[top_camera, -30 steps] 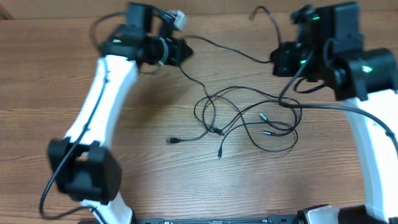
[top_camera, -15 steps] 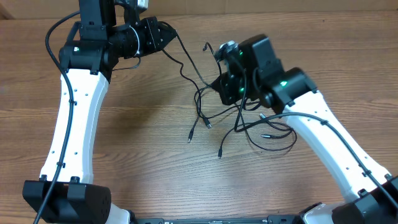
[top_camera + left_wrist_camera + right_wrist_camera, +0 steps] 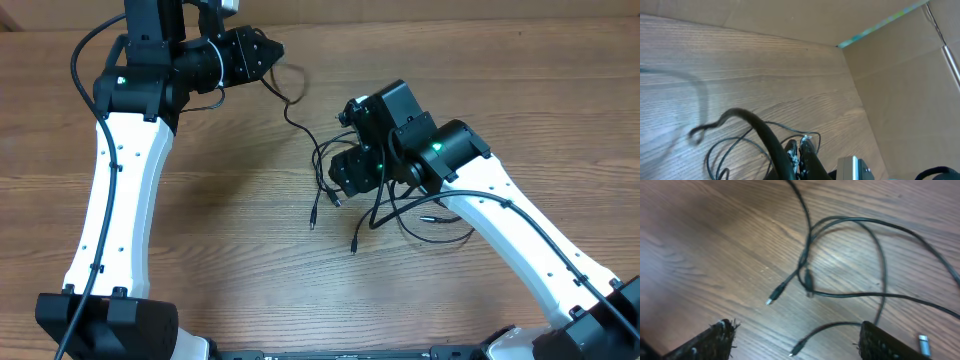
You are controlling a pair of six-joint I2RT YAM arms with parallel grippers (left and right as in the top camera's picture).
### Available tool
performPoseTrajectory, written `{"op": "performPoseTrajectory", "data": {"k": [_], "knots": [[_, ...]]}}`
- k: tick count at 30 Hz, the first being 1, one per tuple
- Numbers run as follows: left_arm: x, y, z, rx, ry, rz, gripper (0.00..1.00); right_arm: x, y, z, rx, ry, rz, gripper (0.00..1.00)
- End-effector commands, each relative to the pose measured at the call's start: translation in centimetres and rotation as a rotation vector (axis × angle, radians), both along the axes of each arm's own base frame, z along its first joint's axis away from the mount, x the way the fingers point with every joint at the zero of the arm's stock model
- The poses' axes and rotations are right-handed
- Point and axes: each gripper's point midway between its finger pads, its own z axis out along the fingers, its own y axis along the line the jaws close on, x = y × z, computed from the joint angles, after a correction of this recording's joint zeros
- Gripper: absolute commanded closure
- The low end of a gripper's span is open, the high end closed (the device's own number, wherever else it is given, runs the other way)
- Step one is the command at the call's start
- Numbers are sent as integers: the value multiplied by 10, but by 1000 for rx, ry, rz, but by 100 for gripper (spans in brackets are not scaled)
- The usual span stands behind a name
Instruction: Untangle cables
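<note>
Thin black cables (image 3: 420,215) lie looped and crossed on the wooden table, right of centre. One strand (image 3: 292,115) rises from the tangle to my left gripper (image 3: 268,55) at the back left. That gripper (image 3: 799,144) is shut, with the thin cable meeting its fingertips. My right gripper (image 3: 338,180) hovers over the left side of the tangle. In the right wrist view its jaws (image 3: 796,326) stand wide open and hold nothing. Below them lie crossing cables (image 3: 850,295) and loose plug ends (image 3: 771,300) (image 3: 795,352).
A brown cardboard wall (image 3: 900,75) stands along the table's far side. The held black cable, close to the camera, crosses the left wrist view beside the fingers. Another plug end (image 3: 312,222) lies left of the tangle. The right arm's white link (image 3: 520,240) spans the tangle's right side.
The right arm swung in from the far right to the tangle, then its jaws opened and let the cable drop. The left arm rose toward the back, keeping its cable.
</note>
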Motion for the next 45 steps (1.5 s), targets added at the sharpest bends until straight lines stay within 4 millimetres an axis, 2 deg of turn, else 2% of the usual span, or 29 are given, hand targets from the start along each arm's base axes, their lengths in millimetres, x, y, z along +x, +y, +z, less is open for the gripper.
{"op": "performPoseTrajectory", "data": {"k": [1, 5, 7, 8, 11, 16, 24, 27, 31, 35, 38, 39, 40, 41, 43, 45], "knots": [[-5, 4, 22, 0, -59, 9, 96, -4, 18, 30, 88, -61, 85, 20], [-12, 1, 30, -38, -40, 6, 96, 17, 30, 35, 113, -186, 96, 17], [-17, 2, 37, -59, -27, 20, 96, 28, 38, 41, 153, -245, 89, 11], [-19, 2, 41, -69, -23, 28, 96, 35, 41, 44, 172, -280, 87, 0], [-28, 4, 55, -98, -20, 59, 96, 50, 47, 49, 203, -368, 71, 0], [-45, 8, 79, -161, -2, 115, 96, 64, 53, 45, 247, -465, 58, 1], [-68, 2, 88, -211, 50, 85, 96, 90, 65, 67, 329, -687, 54, 0], [-70, 0, 90, -229, 59, 76, 96, 86, 78, 57, 326, -688, 110, 0], [-69, 0, 91, -229, 53, 75, 96, 64, 102, 39, 339, -618, 213, 0], [-73, -3, 93, -243, 58, 45, 96, 59, 113, 48, 355, -669, 255, 0], [-81, -10, 97, -267, 68, -12, 96, 62, 117, 58, 371, -728, 267, 17], [-83, -11, 97, -272, 70, -24, 96, 64, 118, 59, 374, -737, 264, 30], [-84, -12, 98, -274, 70, -31, 96, 65, 118, 59, 375, -740, 263, 50], [-84, -12, 98, -270, 64, -33, 96, 65, 118, 58, 372, -738, 259, 75], [-83, -11, 98, -261, 50, -36, 96, 64, 117, 54, 372, -712, 250, 95], [-83, -11, 98, -261, 50, -36, 96, 64, 116, 52, 372, -694, 237, 96]]}}
